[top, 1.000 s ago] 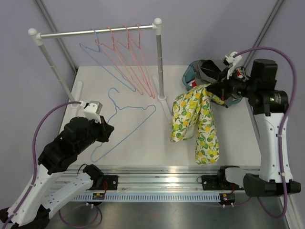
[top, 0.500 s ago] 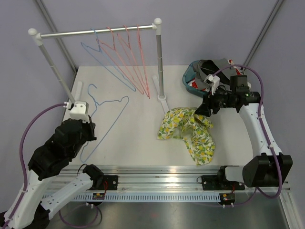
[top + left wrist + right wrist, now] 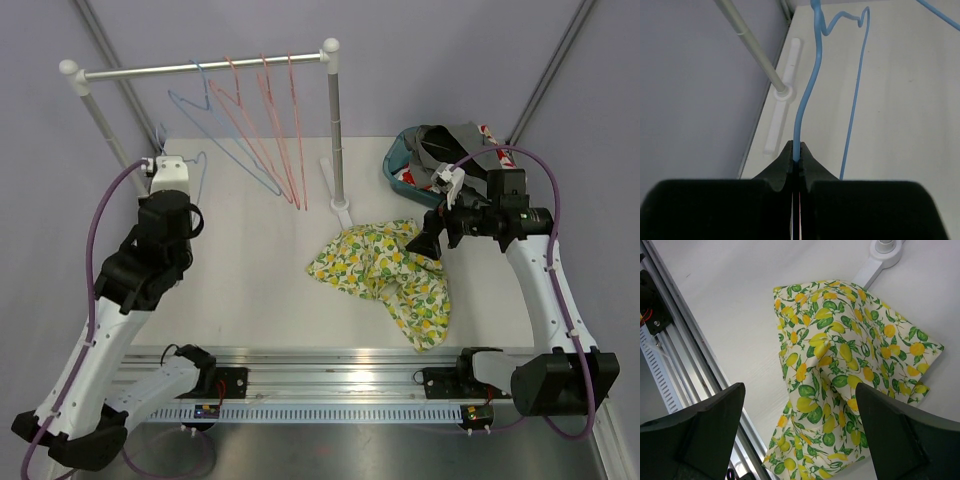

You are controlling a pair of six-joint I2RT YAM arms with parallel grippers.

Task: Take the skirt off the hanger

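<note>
The lemon-print skirt (image 3: 385, 270) lies crumpled on the white table, free of any hanger. Just above its right edge, my right gripper (image 3: 430, 235) is open. In the right wrist view the skirt (image 3: 850, 365) spreads below the wide-apart fingers of my right gripper (image 3: 800, 395), with nothing between them. My left gripper (image 3: 798, 147) is shut on the wire of a bare blue hanger (image 3: 807, 90). It holds the hanger (image 3: 200, 158) up at the back left, near the rack's left post.
A clothes rail (image 3: 200, 68) crosses the back, with several pink and blue hangers (image 3: 270, 120) on it. Its right post stands on a white foot (image 3: 340, 210) just behind the skirt. A basket of clothes (image 3: 440, 150) sits at the back right. A metal rail (image 3: 330, 380) runs along the near edge.
My right gripper opened and let the skirt drop; the skirt now lies flat on the table. My left arm carried the blue hanger from the table's front left up toward the rack.
</note>
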